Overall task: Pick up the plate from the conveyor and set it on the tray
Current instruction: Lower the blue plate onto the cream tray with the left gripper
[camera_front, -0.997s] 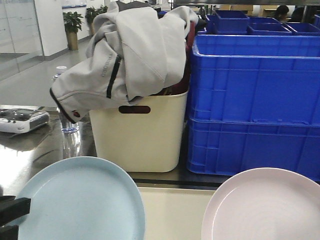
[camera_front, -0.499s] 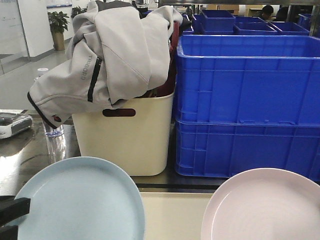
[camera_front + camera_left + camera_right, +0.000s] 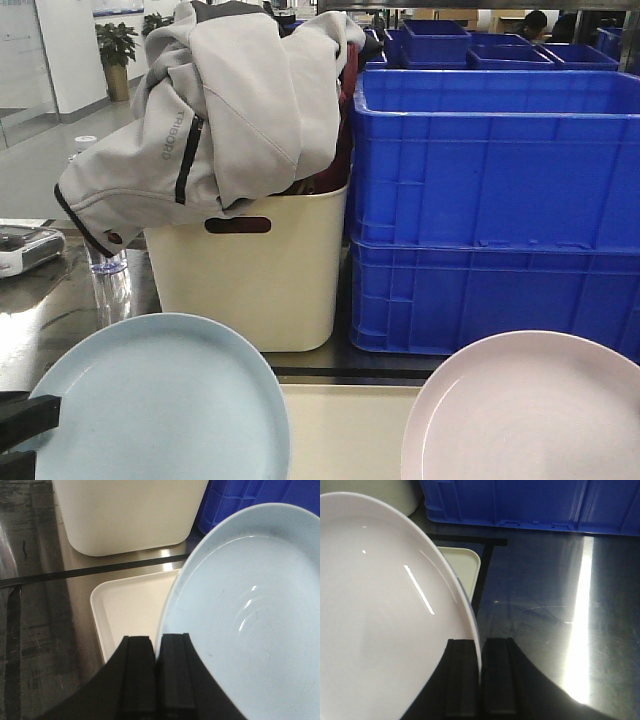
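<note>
My right pincer (image 3: 480, 647) is clamped on the rim of the pink plate (image 3: 530, 410), which looks lifted clear of the counter (image 3: 555, 610) at the near right. In the last half second the background has stopped sliding, and the plate's far edge has crept a touch higher in the front view. The tray (image 3: 130, 605) lies low between my two plates, just in front of the cream bin (image 3: 260, 280). My left pincer (image 3: 156, 642) grips a blue plate (image 3: 160, 400) the same way. I judge the carry done; lowering onto the tray remains.
</note>
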